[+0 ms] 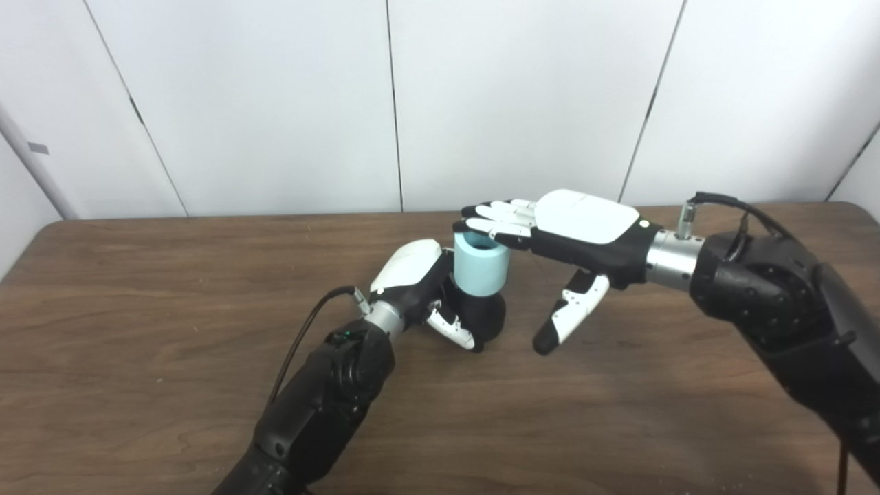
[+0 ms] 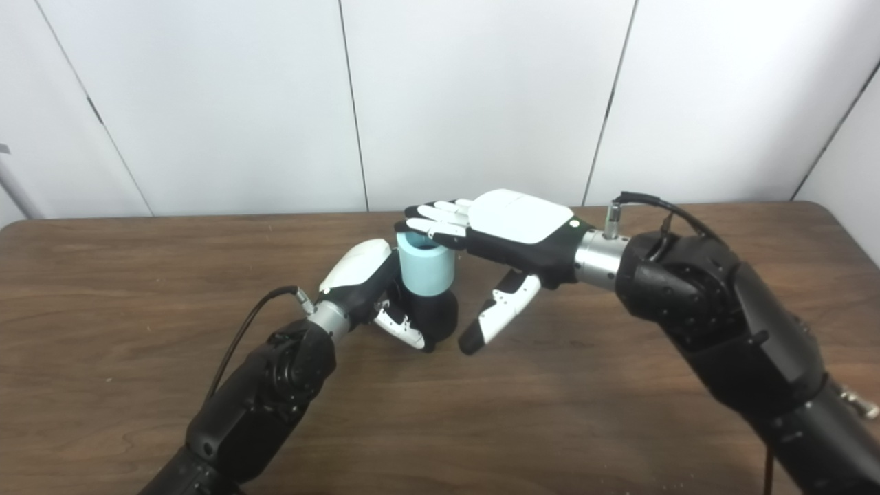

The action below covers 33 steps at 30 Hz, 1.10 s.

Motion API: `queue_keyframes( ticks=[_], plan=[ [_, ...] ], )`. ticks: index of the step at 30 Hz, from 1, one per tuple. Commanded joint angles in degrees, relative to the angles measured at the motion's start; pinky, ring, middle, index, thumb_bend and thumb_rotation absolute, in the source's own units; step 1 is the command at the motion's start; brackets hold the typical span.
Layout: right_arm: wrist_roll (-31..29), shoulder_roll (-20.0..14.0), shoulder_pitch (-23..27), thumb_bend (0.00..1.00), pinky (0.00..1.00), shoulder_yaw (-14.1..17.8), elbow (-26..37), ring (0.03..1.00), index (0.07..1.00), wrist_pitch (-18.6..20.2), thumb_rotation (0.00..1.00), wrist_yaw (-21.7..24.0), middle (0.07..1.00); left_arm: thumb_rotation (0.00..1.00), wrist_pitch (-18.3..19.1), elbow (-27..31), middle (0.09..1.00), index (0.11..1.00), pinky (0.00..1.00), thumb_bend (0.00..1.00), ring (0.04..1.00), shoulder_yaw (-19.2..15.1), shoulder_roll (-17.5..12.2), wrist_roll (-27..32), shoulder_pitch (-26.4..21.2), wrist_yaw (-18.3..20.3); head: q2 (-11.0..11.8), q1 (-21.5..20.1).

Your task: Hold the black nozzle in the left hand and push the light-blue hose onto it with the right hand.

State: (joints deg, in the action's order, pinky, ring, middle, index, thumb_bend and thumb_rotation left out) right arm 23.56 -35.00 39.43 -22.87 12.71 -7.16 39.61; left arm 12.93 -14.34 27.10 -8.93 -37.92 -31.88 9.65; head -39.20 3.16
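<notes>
The black nozzle (image 1: 485, 315) stands upright on the wooden table (image 1: 137, 289) with the short light-blue hose (image 1: 480, 268) sitting on its top. My left hand (image 1: 419, 282) is shut on the nozzle, thumb wrapped across its front. My right hand (image 1: 570, 234) hovers flat, palm down, its fingers (image 1: 498, 218) stretched over the hose's open top and resting on or just above its rim. The right thumb (image 1: 567, 316) hangs down to the right of the nozzle, apart from it. This hand holds nothing.
White wall panels (image 1: 275, 103) rise behind the table's far edge. Cables (image 1: 309, 323) loop from both wrists. Bare wood lies left, right and in front of the hands.
</notes>
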Motion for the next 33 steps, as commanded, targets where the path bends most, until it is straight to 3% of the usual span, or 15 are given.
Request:
queue_keyframes(
  ticks=[1,7,24,33],
  plan=[
    [-0.9,-1.3,-0.1,0.96,1.0,-3.0,-1.5,1.0,0.944,-5.2,1.0,4.1,0.996,0.0,3.2,-3.6,0.503,0.475,0.55,0.53,0.51,0.9,-1.6,0.3,2.6,4.6,0.0,0.0],
    [0.7,-1.5,0.5,0.98,1.0,-5.0,-4.8,1.0,0.958,-7.5,1.0,3.9,0.997,0.0,3.6,-3.1,0.492,0.478,0.5,0.53,0.496,1.0,-1.5,0.1,2.7,4.8,-0.1,0.2],
    [7.9,-0.4,-1.4,0.92,1.0,-4.3,-3.1,1.0,0.967,3.7,1.0,3.5,1.0,0.0,3.5,-2.4,0.498,0.477,0.54,0.53,0.505,0.8,-1.8,0.0,3.0,5.1,-0.7,0.3],
    [8.1,-1.1,-2.5,0.92,1.0,-4.9,0.3,0.997,0.999,11.0,1.0,6.5,1.0,0.0,3.3,-1.8,0.471,0.481,0.47,0.53,0.468,0.5,-2.1,0.2,3.2,5.2,-1.1,0.0]
  ],
)
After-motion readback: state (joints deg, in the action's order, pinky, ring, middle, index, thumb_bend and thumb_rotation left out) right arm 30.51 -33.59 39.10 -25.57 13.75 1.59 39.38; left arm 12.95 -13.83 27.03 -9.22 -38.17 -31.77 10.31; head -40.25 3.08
